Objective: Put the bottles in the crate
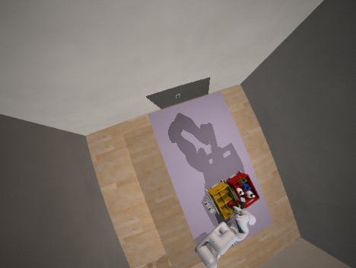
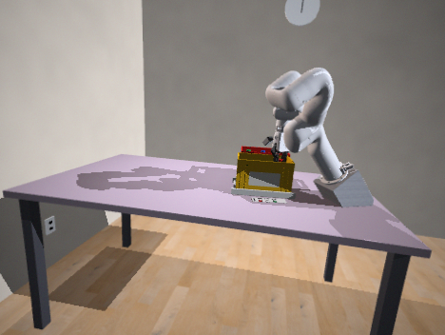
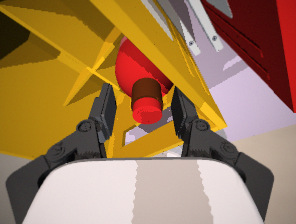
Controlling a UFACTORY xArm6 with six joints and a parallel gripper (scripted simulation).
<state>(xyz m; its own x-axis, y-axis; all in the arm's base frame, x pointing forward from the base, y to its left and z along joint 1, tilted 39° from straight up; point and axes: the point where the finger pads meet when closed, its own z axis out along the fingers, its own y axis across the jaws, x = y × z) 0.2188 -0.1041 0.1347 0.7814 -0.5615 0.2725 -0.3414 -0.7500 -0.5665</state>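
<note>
My gripper (image 3: 143, 94) (image 1: 236, 208) (image 2: 279, 156) is open above a corner cell of the yellow crate (image 3: 50, 75) (image 1: 220, 196) (image 2: 287, 179). Its fingers stand on either side of the neck of a red bottle (image 3: 134, 65), with a gap on each side. The bottle stands upright in that cell. The red crate (image 3: 260, 40) (image 1: 243, 176) (image 2: 251, 149) next to it holds several bottles, among them one with a blue top (image 1: 246, 186). The pick list (image 1: 208, 205) (image 2: 269, 200) lies on the table beside the yellow crate, too small to read.
The two crates stand side by side near the arm's base (image 2: 349, 187) on the purple table (image 2: 143, 190). The yellow crate's dividers and wall lie close around the fingers. A grey tray edge (image 2: 259, 192) shows under the yellow crate.
</note>
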